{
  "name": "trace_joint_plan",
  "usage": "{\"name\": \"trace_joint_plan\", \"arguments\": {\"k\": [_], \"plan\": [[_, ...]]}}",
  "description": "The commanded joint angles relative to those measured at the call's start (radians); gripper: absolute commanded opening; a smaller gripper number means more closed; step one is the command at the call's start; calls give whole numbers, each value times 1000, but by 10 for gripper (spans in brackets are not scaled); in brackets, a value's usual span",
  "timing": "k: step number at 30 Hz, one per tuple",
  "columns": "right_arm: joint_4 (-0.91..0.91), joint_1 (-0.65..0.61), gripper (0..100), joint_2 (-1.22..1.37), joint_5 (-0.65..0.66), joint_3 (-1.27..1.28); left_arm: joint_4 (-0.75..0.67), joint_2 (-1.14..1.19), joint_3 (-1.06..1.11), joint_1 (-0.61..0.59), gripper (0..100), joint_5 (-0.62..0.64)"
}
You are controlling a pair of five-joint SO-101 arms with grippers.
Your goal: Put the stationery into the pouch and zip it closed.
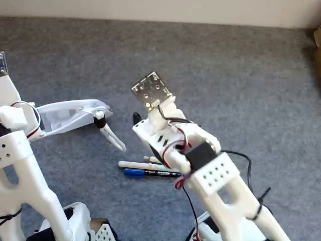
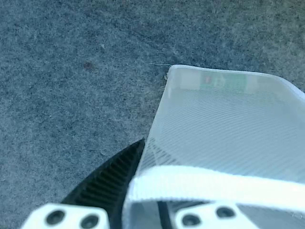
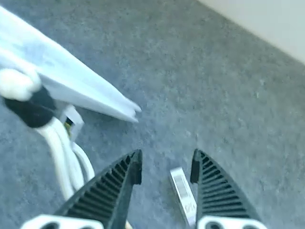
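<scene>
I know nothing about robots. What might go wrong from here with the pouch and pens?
The white looped strap with a black collar hangs from the end of the translucent white pouch; it may slip out onto the grey carpet. The plain white pen and the blue marker lie side by side, so the open right gripper might nudge one while grabbing the other.

Grey, felt-like worktop [image 1: 241,65] stretches to a pale wall [image 1: 165,9] along its far edge (the same pale wall meets the grey nap in the right wrist view). A brown object [image 1: 318,45], cut off by the frame, sits near the far corner.
</scene>
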Motion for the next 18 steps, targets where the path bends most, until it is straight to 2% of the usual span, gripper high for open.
{"name": "trace_joint_plan", "arguments": {"k": [1,6,11,18], "plan": [[15,74,155,122,17,-67,-20,30,8,-15,7,11],[18,120,156,289,18,-176,-20,30,12,-15,7,11],[19,117,158,386,83,-206,-20,30,15,-15,7,11],[21,93,221,453,86,-246,-20,30,16,-15,7,11]]}}
